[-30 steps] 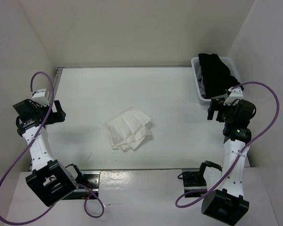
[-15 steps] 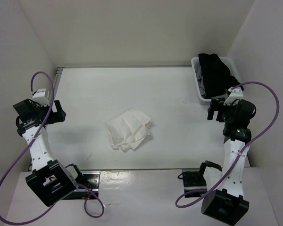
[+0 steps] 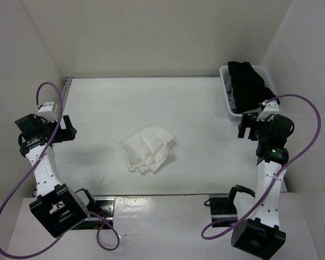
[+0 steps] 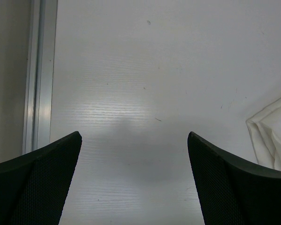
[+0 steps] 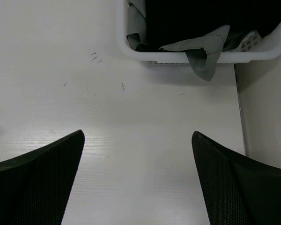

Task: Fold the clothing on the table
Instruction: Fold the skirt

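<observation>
The clothing (image 3: pixel 148 149) is a white pleated bundle folded into a small, roughly square stack near the middle of the table (image 3: pixel 130 103). One of its corners shows at the right edge of the left wrist view (image 4: pixel 274 140). My left gripper (image 3: pixel 66 129) hovers over the table's left side, well left of the clothing, open and empty (image 4: pixel 134 136). My right gripper (image 3: pixel 245 128) is over the right side, just in front of the basket, also open with nothing between its fingers (image 5: pixel 138 133).
A white plastic basket (image 3: pixel 226 100) at the back right holds black garments (image 3: pixel 249 84); a grey piece hangs over its near rim (image 5: pixel 203 65). A metal rail (image 4: pixel 37 84) runs along the table's left edge. White walls enclose the table.
</observation>
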Action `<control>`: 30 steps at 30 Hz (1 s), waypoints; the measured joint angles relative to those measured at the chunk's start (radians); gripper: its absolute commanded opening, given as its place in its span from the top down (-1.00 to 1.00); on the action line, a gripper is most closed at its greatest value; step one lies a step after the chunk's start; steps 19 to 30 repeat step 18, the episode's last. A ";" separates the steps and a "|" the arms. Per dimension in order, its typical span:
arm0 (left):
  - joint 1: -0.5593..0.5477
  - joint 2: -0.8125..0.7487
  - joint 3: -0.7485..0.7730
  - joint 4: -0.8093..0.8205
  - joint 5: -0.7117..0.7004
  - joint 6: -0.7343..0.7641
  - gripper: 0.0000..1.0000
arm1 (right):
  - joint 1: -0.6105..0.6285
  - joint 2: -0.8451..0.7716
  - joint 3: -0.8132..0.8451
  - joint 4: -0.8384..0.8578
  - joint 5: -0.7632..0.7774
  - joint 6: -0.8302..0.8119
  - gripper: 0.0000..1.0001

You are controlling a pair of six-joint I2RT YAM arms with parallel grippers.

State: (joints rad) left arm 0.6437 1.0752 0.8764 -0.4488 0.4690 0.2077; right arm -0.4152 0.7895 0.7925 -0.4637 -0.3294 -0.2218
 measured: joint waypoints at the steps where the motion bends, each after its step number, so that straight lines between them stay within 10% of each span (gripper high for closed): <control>1: 0.000 0.000 0.000 0.000 0.001 0.000 -0.99 | 0.000 0.000 0.000 0.000 0.000 0.000 -0.98; 30: 0.000 -0.006 0.000 0.000 0.005 0.000 -0.99 | 0.000 -0.001 0.000 0.000 -0.002 0.000 -0.98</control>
